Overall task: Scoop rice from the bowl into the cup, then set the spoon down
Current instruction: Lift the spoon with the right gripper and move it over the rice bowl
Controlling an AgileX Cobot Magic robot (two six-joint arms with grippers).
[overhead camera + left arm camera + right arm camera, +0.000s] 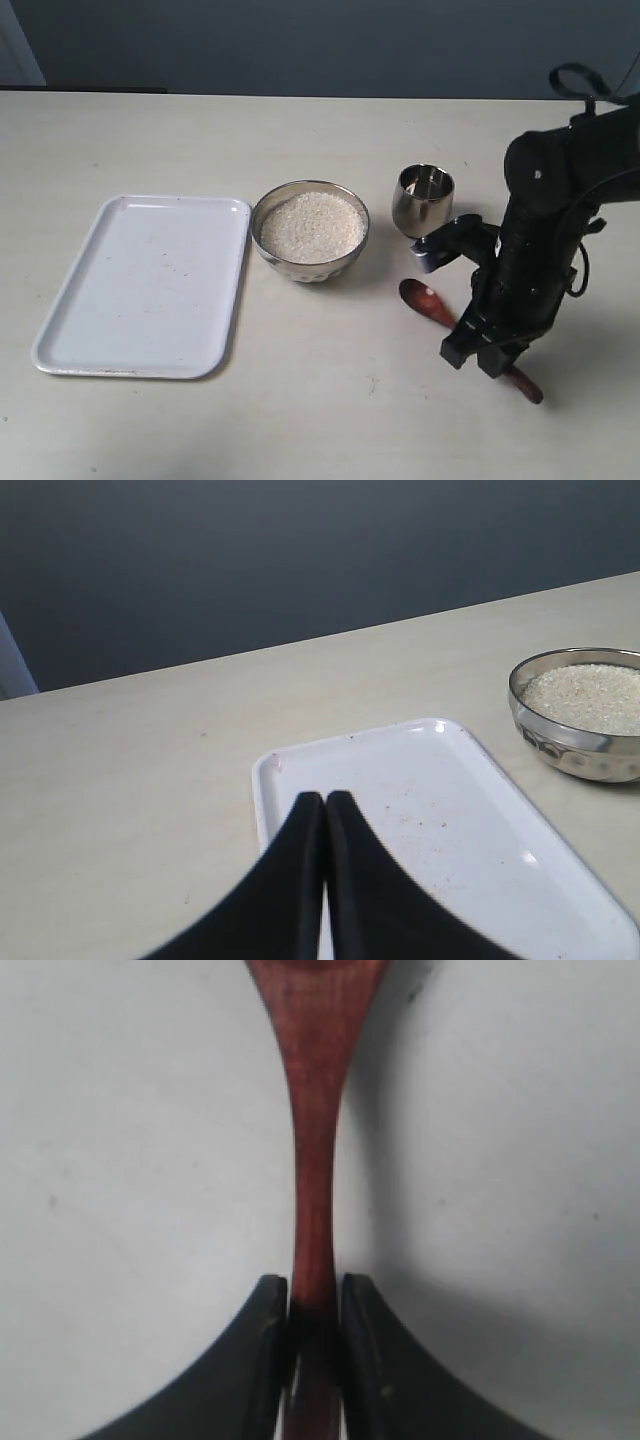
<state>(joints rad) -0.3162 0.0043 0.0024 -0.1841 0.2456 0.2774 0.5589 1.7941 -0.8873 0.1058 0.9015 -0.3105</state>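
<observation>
- spoon (432, 308) lies flat on the table (330, 410), in front of the cup (423, 198) and to the right of the bowl (310, 270).
- Long axis runs diagonally in the exterior view: scoop end points up-left toward the cup, handle tail points down-right, sticking out past my right gripper (483, 357).
- Look: slender reddish-brown wood, glossy oval scoop, thin handle that narrows from the scoop.
- My right jaws are nearly closed, one pad on each side of the handle, both touching it, roughly mid-length. Spoon is on the table, not lifted.
- My left gripper (325, 810): jaws pressed together, holding nothing, held up well above the table, off to the left of the white tray (440, 810).
- Bowl: shiny steel, heaped with rice (312, 225) close to the rim.
- Cup: shiny steel, upright, just right of the bowl; contents unclear.
- Tray lies left of the bowl, only a few specks on it.
</observation>
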